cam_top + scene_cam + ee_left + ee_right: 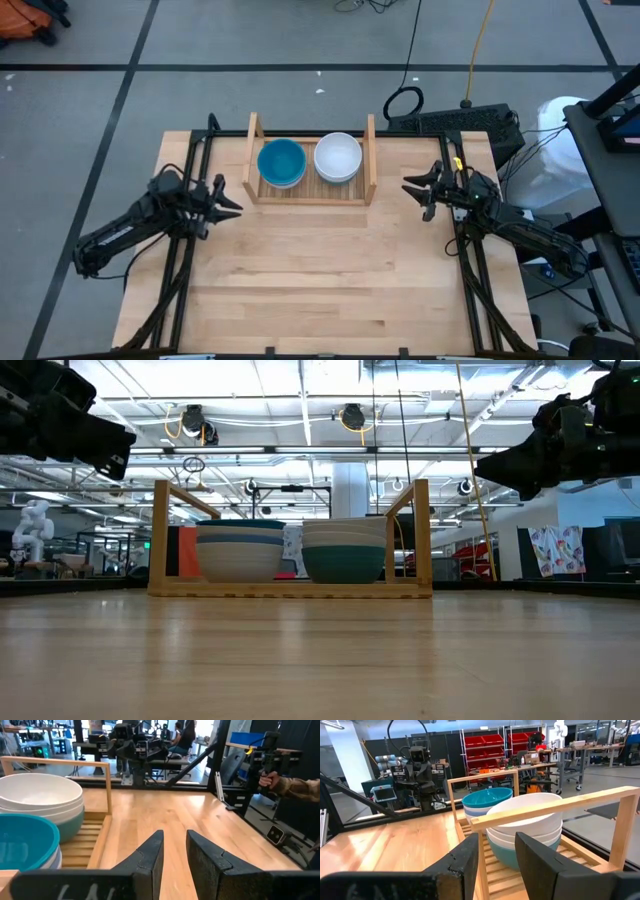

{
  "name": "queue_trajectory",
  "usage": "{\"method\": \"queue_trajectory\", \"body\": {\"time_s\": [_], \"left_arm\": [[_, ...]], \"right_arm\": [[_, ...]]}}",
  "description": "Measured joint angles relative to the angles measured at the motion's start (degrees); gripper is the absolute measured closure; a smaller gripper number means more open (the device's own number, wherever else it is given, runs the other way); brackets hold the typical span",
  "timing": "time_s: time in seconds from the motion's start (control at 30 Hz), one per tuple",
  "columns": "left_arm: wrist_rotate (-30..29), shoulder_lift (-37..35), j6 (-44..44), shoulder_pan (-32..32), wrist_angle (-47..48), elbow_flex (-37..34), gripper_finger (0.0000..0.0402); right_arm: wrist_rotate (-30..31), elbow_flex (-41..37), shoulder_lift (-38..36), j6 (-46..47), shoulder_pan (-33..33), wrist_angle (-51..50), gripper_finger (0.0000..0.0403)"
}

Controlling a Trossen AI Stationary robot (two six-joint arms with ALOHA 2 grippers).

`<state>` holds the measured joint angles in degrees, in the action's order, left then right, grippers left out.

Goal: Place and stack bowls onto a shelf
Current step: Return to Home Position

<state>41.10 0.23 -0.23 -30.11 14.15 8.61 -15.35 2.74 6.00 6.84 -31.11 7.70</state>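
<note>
The small round bowls sit in a blue-topped pile [281, 162] and a white-topped pile [338, 157] on the light wooden slatted shelf [312, 192]. The left gripper [235, 202] and right gripper [412, 190] are spread and empty. They should go home slowly, well away from the shelf.

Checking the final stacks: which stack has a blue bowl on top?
The left stack, nearer the left gripper; the right stack is topped white.

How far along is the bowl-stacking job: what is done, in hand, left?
Done: a blue-topped stack and a white-topped stack stand on the shelf; no bowl lies loose on the tabletop. In hand: nothing; left gripper and right gripper hang open, flanking the shelf. Left: apparently only parking the arms.
</note>
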Motion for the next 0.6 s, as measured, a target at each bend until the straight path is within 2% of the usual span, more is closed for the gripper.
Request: {"method": "queue_trajectory", "body": {"time_s": [0.27,0.6], "left_arm": [[0.0,0.0,0.1,0.0,-2.5,-3.0,0.0314],[-0.6,0.1,0.3,0.0,-11.4,-5.8,0.0314]], "right_arm": [[0.0,-0.1,0.0,0.0,0.0,-0.7,0.0280],[0.0,-0.1,0.0,0.1,0.0,-0.8,0.0280]]}}
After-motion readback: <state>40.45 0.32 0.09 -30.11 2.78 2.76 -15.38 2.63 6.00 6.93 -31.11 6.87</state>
